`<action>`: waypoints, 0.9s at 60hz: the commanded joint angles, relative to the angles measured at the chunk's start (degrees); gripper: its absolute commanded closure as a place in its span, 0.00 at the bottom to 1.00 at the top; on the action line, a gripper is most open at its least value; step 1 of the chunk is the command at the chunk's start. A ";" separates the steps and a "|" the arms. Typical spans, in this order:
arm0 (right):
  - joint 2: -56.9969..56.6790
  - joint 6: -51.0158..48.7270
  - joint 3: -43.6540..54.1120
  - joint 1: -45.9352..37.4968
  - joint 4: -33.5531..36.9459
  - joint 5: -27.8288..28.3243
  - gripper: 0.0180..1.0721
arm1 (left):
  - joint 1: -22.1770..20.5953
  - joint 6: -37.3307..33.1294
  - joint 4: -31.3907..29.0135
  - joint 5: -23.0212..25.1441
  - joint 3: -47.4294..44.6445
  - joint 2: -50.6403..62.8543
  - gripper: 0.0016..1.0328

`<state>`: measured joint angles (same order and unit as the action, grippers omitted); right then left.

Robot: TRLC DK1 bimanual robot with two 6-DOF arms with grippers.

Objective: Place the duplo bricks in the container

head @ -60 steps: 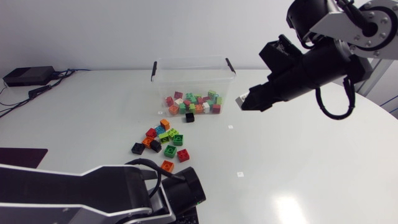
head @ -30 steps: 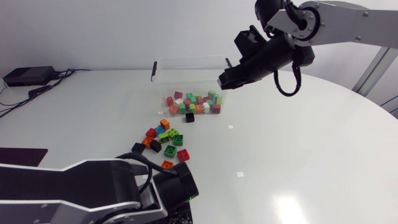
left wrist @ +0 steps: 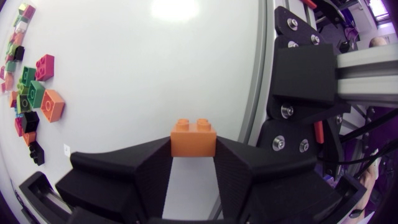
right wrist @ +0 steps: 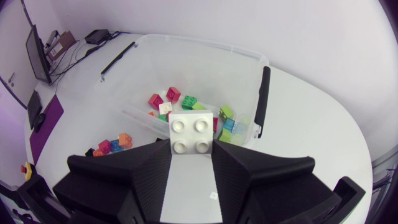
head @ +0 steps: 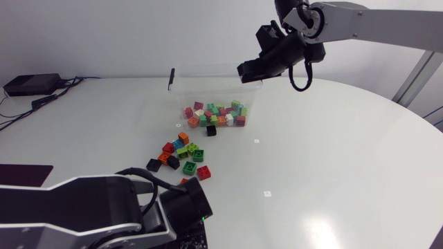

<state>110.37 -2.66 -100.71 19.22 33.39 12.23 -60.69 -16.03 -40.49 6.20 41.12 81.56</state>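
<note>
A clear plastic container stands at the back middle of the table with several coloured duplo bricks inside. More loose bricks lie on the table in front of it. My right gripper hangs over the container's right rim, shut on a white brick; below it lies the container. My left arm covers the near left of the table and hides its gripper from above. In the left wrist view my left gripper is shut on an orange brick.
A black brick lies just outside the container's front wall. The loose pile lies off to the side, ahead of my left gripper. The table's near edge and the arm mount are close beside my left gripper.
My right arm has swung left and back with the white brick, from over the open table to above the container's right rim. My left arm has shifted slightly and now covers more of the orange brick near it.
</note>
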 commanded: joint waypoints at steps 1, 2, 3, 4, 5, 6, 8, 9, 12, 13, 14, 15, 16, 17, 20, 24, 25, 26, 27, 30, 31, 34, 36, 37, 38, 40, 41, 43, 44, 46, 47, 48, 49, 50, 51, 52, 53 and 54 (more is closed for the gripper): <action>3.19 2.22 -3.97 -0.41 -0.69 0.16 0.61 | 0.66 1.18 -0.82 0.57 -1.84 -2.11 0.69; 3.54 2.39 -4.50 -0.41 -0.69 0.16 0.61 | 0.66 1.27 -0.91 0.57 -1.92 -2.37 0.69; 3.98 2.57 -5.03 -0.33 -0.69 0.16 0.61 | 0.66 1.27 -0.99 0.57 -1.92 -2.46 0.69; 4.24 2.74 -5.47 -0.33 -0.69 0.16 0.61 | 0.66 1.35 -1.35 0.57 -1.92 -2.81 0.69; 4.68 2.83 -5.99 -0.33 -0.60 0.16 0.61 | 0.66 1.35 -1.43 0.57 -1.92 -2.98 0.69; 4.95 2.92 -6.43 -0.33 -0.60 0.16 0.61 | 0.74 1.44 -1.70 0.57 -1.92 -3.51 0.69; 5.65 3.10 -7.31 -0.15 -0.43 0.08 0.61 | 0.83 1.53 -1.79 0.57 -1.92 -4.13 0.69; 6.00 3.18 -7.66 -0.15 -0.34 0.08 0.60 | 0.92 1.53 -1.79 0.57 -1.92 -4.57 0.69; 6.88 3.36 -8.54 0.11 -0.34 -0.10 0.60 | 1.71 1.44 -1.87 0.57 -1.92 -5.62 0.69; 7.14 3.45 -8.81 0.11 -0.34 -0.19 0.59 | 1.97 1.44 -1.87 0.57 -1.84 -5.89 0.69; 7.32 3.45 -8.98 0.20 -0.25 -0.28 0.59 | 2.33 1.35 -1.87 0.48 -1.75 -6.15 0.69; 7.67 3.53 -9.25 0.29 -0.25 -0.36 0.57 | 2.68 1.35 -1.87 0.48 -1.75 -6.24 0.69; 7.85 3.62 -9.51 0.29 -0.08 -0.36 0.54 | 3.21 1.27 -1.96 0.48 -1.66 -6.32 0.69; 8.02 3.71 -9.68 0.38 0.01 -0.45 0.52 | 3.64 1.18 -1.96 0.48 -1.49 -6.50 0.69; 8.29 3.71 -10.12 0.73 0.10 -1.07 0.41 | 4.35 1.09 -1.96 0.48 -1.31 -6.76 0.69; 8.46 3.53 -10.48 1.26 0.19 -2.21 0.17 | 6.37 0.56 -1.96 0.48 -0.25 -7.56 0.69; 8.46 3.53 -10.56 1.26 0.19 -2.39 0.14 | 6.55 0.56 -1.96 0.48 -0.08 -7.82 0.69; 8.46 3.53 -10.74 1.34 0.19 -2.39 0.10 | 6.90 0.56 -1.96 0.48 0.18 -7.91 0.69; 8.46 3.53 -10.92 1.43 0.28 -2.56 0.07 | 7.34 0.56 -1.96 0.48 0.62 -8.08 0.69; 8.46 3.53 -11.27 1.52 0.63 -2.82 0.05 | 8.65 0.56 -1.87 0.48 1.77 -8.08 0.69; 8.46 3.45 -11.44 1.52 0.72 -2.82 0.05 | 8.92 0.56 -1.87 0.48 2.12 -8.17 0.69; 8.20 3.53 -11.62 1.43 1.07 -2.74 0.05 | 9.89 0.48 -1.70 0.48 3.09 -8.17 0.69; 7.76 3.53 -11.35 1.43 1.07 -2.74 0.05 | 10.59 0.48 -1.52 0.48 3.79 -8.17 0.69; 7.49 3.53 -11.27 1.34 1.07 -2.74 0.05 | 10.94 0.48 -1.52 0.48 4.14 -8.17 0.69; 7.23 3.53 -11.00 1.34 1.07 -2.74 0.05 | 11.20 0.39 -1.52 0.48 4.49 -8.26 0.69; 6.53 3.53 -10.39 1.26 1.15 -2.74 0.05 | 11.99 0.39 -1.26 0.48 5.28 -8.43 0.69; 6.18 3.53 -9.95 1.17 1.07 -2.74 0.05 | 12.35 0.39 -1.08 0.48 5.46 -8.52 0.69; 5.47 3.53 -9.16 1.08 1.07 -2.74 0.05 | 13.49 0.48 -0.99 0.57 6.60 -8.61 0.69; 5.03 3.45 -8.72 1.08 1.07 -2.65 0.05 | 13.66 0.48 -0.99 0.48 6.86 -8.61 0.69; 4.15 3.36 -7.75 1.08 1.07 -2.65 0.05 | 14.54 0.48 -0.73 0.57 7.57 -8.79 0.69; 3.72 3.36 -7.14 0.99 0.98 -2.65 0.05 | 15.16 0.56 -0.55 0.57 8.01 -8.79 0.69; 3.28 3.27 -6.78 0.99 0.98 -2.65 0.05 | 15.42 0.56 -0.38 0.57 8.27 -8.79 0.69; 2.92 3.27 -6.43 0.90 0.98 -2.56 0.05 | 15.60 0.56 -0.29 0.57 8.45 -8.79 0.69; 2.40 3.27 -5.82 0.90 0.89 -2.56 0.05 | 15.95 0.56 -0.20 0.57 8.80 -8.79 0.69; 1.96 3.18 -5.29 0.82 0.80 -2.56 0.05 | 16.13 0.56 -0.12 0.57 8.97 -8.79 0.69; 1.43 3.18 -4.85 0.82 0.72 -2.47 0.05 | 16.56 0.56 0.32 0.57 9.33 -8.79 0.69; 0.99 3.18 -4.32 0.82 0.63 -2.47 0.05 | 16.92 0.56 0.50 0.57 9.59 -8.79 0.69; 0.55 3.18 -3.88 0.73 0.63 -2.47 0.05 | 17.36 0.56 0.85 0.57 9.85 -8.79 0.69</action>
<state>114.87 -0.16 -107.53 20.18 33.65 9.85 -44.86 -16.05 -40.47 6.20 48.62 73.52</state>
